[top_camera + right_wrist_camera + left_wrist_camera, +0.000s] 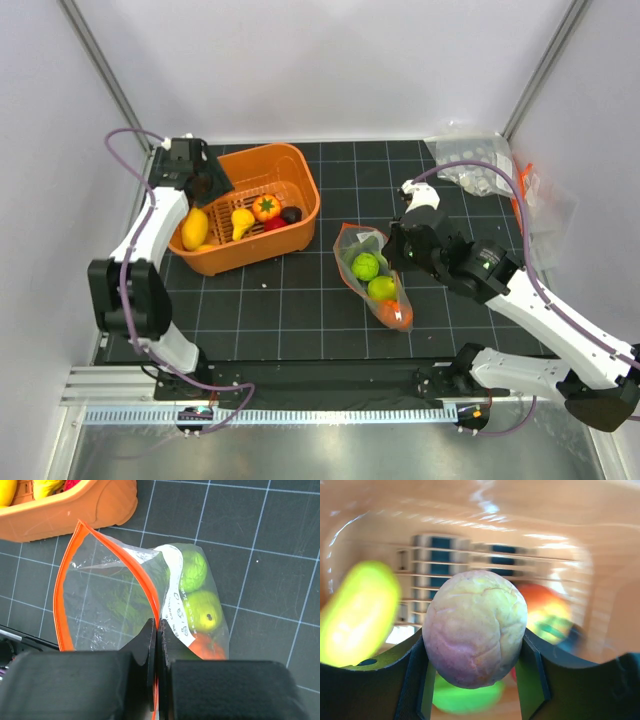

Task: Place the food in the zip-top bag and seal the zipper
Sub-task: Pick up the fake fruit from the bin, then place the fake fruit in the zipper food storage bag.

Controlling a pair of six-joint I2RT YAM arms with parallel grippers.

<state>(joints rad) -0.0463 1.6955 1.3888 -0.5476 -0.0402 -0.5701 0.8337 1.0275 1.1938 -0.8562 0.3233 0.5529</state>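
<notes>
- Our left gripper (473,647), inside the basket (300,215), pinches a pale fruit (475,620).
- Our right gripper (158,630) is pressed together on the zipper (56,600).
- The bag (105,605) lies on the mat (300,310) beside the basket, holding green and orange food (202,615).
- We cannot read its white label (175,595): the print is too small.

The right hand (157,645) has its two fingers pressed together on the orange-red zipper (62,590) of the zip-top bag (110,605), and the strip bows out to the left so the mouth gapes. Inside the clear bag lie two green toy fruits (202,611) and an orange-red piece (207,647), beside a white label (175,595). The bag rests on the black gridded table (270,545), near an orange basket (75,510) at the upper left.
</notes>
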